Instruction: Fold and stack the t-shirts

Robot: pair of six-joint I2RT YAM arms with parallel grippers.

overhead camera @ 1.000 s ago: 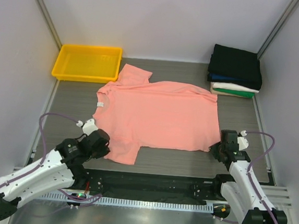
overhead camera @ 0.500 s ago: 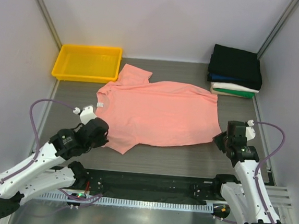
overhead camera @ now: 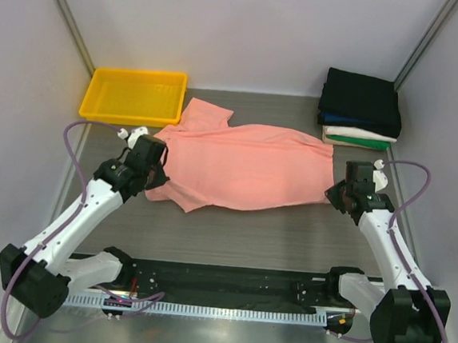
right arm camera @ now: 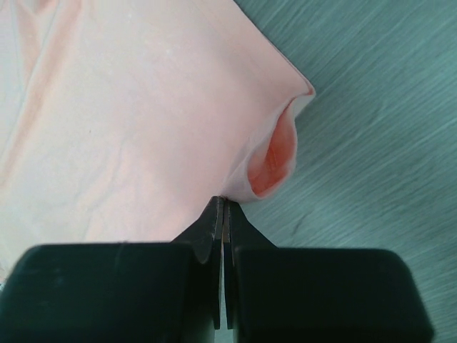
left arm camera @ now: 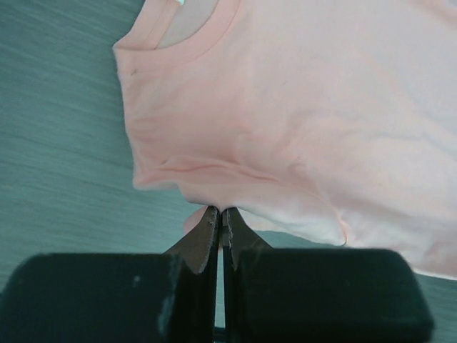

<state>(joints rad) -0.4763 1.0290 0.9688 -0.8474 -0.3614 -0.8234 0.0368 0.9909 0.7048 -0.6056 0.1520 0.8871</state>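
- Across the middle of the surface (overhead camera: 287,237), the salmon-pink t-shirt (overhead camera: 245,166) lies with its long axis left to right, collar to the left and hem to the right.
- The left end effector (left arm camera: 220,218), pressed together, pinches the shirt's near edge beside the collar.
- The right end effector (right arm camera: 224,207) pinches the near hem corner.
- Both arms reach forward and splay outward.
- The folded shirts (overhead camera: 361,111) are stacked at the far right corner.

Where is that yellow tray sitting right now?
Seen from the overhead camera, the yellow tray sits in the far left corner of the table, right beside the far sleeve of the pink t-shirt.
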